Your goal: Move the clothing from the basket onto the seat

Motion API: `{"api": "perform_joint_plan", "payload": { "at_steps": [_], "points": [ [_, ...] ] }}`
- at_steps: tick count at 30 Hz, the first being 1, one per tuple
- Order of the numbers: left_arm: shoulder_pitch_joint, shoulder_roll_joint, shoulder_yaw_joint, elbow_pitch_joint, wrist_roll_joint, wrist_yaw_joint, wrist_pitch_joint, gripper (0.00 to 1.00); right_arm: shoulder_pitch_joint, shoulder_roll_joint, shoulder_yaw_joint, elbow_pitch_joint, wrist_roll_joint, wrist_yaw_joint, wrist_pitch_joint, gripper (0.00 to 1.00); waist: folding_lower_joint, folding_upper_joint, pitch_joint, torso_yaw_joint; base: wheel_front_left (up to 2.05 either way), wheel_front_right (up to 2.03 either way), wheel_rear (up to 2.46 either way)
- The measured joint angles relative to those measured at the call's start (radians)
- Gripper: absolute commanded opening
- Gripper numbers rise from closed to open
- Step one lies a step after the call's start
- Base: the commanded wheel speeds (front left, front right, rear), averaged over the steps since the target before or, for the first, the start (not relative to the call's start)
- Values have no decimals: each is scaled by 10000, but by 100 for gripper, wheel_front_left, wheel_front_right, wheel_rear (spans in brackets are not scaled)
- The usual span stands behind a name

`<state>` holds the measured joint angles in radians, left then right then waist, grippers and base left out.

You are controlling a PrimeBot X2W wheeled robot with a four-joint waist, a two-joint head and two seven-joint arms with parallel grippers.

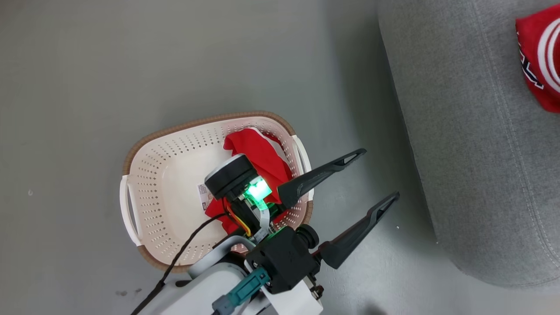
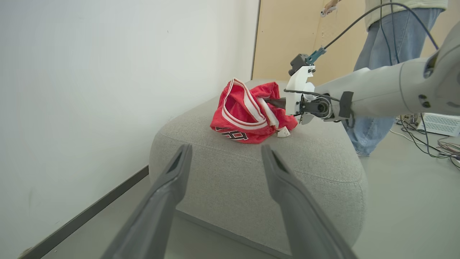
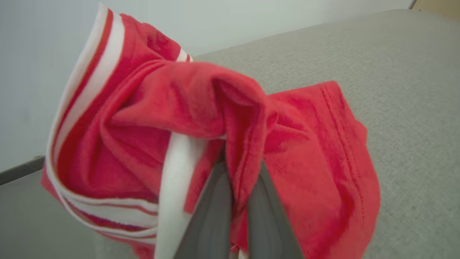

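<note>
Grey seat (image 2: 251, 172), right gripper (image 3: 240, 180) clamped on red clothing (image 3: 179, 108), left gripper (image 2: 226, 153) wide apart

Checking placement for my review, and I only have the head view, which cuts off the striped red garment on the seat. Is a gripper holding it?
Observer: Yes. The right gripper is shut on the striped red garment, with a fold pinched between its fingers.
Operator: Does it rest on the seat?
Observer: Its lettered lower edge lies on the grey seat cushion; the top is bunched at the gripper.
Operator: Anyone nearby?
Observer: A person in jeans stands beyond the seat.
</note>
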<state>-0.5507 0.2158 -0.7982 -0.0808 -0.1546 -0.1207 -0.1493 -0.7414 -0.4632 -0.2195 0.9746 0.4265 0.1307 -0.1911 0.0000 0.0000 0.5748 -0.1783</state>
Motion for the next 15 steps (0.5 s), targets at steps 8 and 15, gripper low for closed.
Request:
{"api": "perform_joint_plan", "payload": {
  "at_steps": [8,15],
  "points": [
    [-167,130,50,182,0,-29,-71,100,-20,353,-12,113,-21,0,-207,97,0,0,224,-110,0,0,0],
    [-280,138,38,439,-31,-29,-274,100,-18,522,380,8,-128,0,-349,100,0,0,123,-266,0,0,0]
  ]
}}
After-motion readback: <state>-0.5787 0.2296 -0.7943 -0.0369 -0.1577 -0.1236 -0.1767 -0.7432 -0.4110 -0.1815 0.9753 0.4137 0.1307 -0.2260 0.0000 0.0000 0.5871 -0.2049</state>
